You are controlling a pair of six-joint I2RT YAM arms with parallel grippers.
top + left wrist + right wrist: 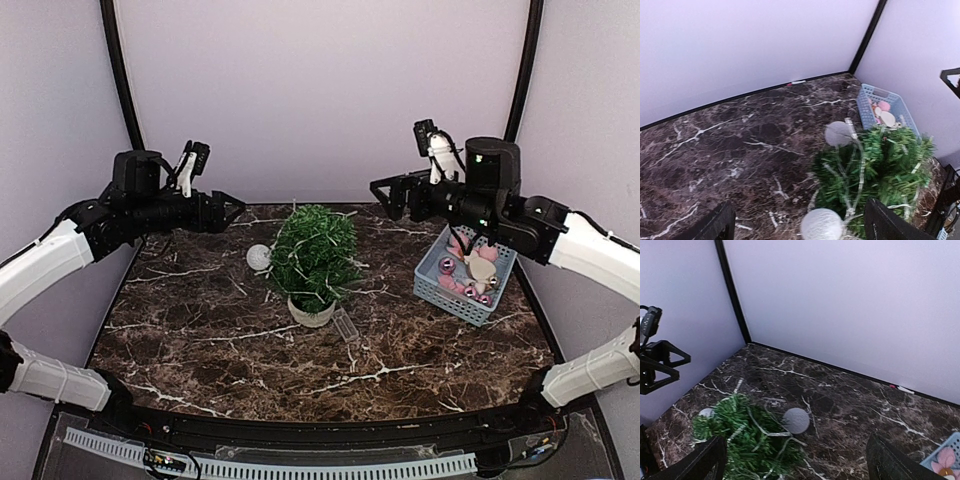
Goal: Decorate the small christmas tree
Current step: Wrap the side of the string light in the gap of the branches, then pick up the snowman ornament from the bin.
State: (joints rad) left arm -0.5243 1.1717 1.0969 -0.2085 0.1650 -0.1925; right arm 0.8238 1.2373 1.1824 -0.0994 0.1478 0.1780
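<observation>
The tree [313, 255] stands upright in its pot near the middle of the counter [200, 340]. A white ball [259, 257] sits at its left fringe, and the wrist views show a second ball [840, 133] on its far side. I cannot tell whether either is properly hooked. The left gripper [232, 210] and right gripper [380, 197] hover toward the far edge, one on each side of the tree, jaws wide and empty. The basket [432, 280] of ornaments [487, 253] lies by the right edge.

The tree looks light and top-heavy, so a push while hanging a piece could tip or slide it. A brushing finger could knock off a loosely seated ball. The ornaments are crowded in the basket and may slip or come up in pairs.
</observation>
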